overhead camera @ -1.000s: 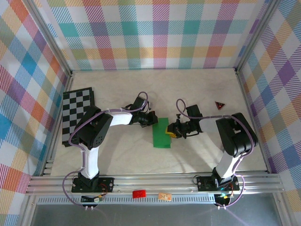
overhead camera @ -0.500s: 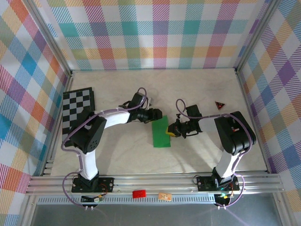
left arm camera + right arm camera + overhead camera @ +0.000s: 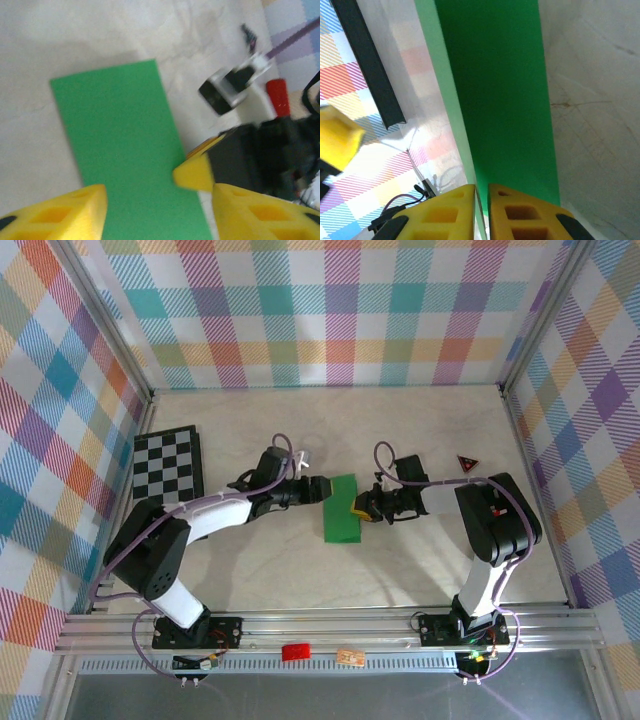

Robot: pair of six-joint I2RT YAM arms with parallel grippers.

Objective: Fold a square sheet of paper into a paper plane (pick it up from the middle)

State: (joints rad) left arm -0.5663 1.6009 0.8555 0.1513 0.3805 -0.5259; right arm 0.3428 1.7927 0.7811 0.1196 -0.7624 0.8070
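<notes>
The square sheet of paper (image 3: pixel 341 512) is bright green and lies as a narrow folded strip at the table's middle. My right gripper (image 3: pixel 361 508) is shut on its right long edge. In the right wrist view the thin paper (image 3: pixel 495 75) runs up out of the slit between the yellow fingers, where that gripper (image 3: pixel 481 202) pinches it. My left gripper (image 3: pixel 322 489) stands open at the strip's far left corner. In the left wrist view the left gripper (image 3: pixel 157 215) hovers above the green paper (image 3: pixel 125 140) with wide-apart fingers (image 3: pixel 60 212), and the right gripper's yellow tip (image 3: pixel 192 175) touches the paper's edge.
A black-and-white chessboard (image 3: pixel 168 465) lies at the left. A small red-and-black triangle (image 3: pixel 467 463) sits at the right near the wall. A red cylinder (image 3: pixel 296 651) rests on the front rail. Checked walls enclose three sides.
My left gripper has opened and let go of the paper's left edge, and its arm has swung out to the left. The paper has shifted slightly away from the front, still pinched by the right gripper.
</notes>
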